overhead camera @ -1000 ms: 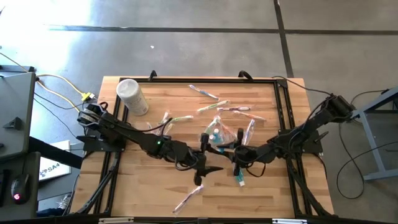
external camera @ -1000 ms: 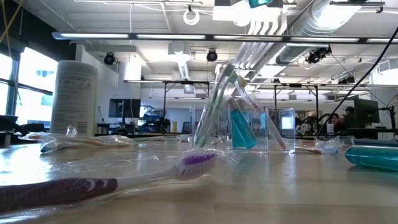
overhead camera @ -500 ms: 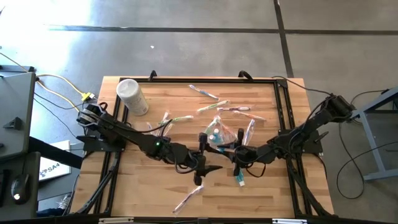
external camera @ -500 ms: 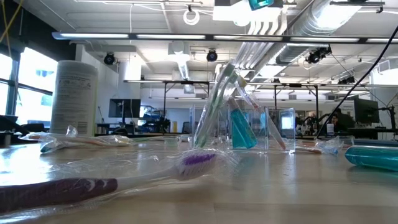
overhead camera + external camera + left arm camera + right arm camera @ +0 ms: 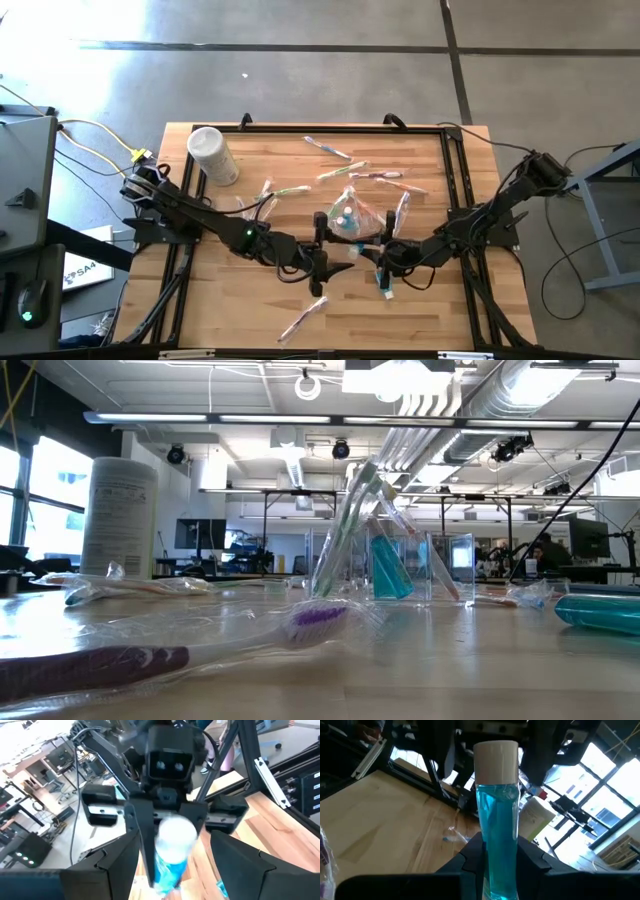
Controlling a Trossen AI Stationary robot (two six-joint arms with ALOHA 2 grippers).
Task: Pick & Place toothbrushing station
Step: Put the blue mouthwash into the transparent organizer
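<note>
The right tool (image 5: 497, 857) was clamped on an upright blue bottle (image 5: 496, 810) with a white cap. The left tool (image 5: 175, 847) faced it, wide open and holding nothing. This looked like a handover: next, close squarely on the bottle. Just beyond both tools, mid-desk (image 5: 230, 290), stood the station (image 5: 352, 218), a clear box with slanting toothbrushes.
</note>
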